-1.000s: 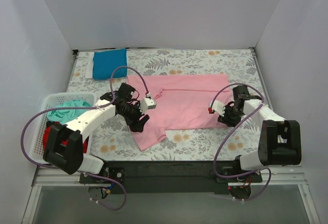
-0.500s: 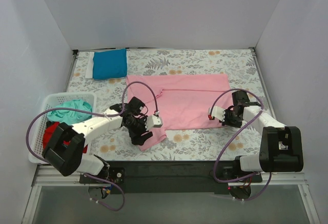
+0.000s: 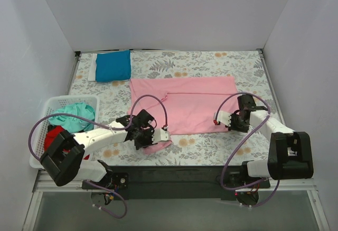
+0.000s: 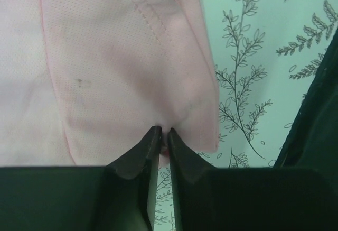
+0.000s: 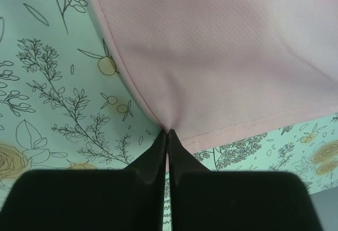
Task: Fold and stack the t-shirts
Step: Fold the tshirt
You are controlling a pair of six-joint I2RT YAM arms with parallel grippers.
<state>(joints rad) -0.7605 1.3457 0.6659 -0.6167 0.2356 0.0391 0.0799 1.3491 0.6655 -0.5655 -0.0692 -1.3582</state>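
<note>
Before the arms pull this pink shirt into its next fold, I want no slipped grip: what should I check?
1. Left end effector shut on the pink t-shirt edge: ok.
2. Right end effector shut on the shirt's hem corner: ok.
3. Shirt's far edge lying flat: ok.
4. Cloth under the left arm smooth: cannot tell, hidden.
5. Folded blue t-shirt apart from both arms: ok.

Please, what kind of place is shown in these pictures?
Probably a robot test booth for folding laundry: plain white walls close in a flowered table, two arms are bolted at its near edge, and a basket of clothes stands left of a pink shirt.
</note>
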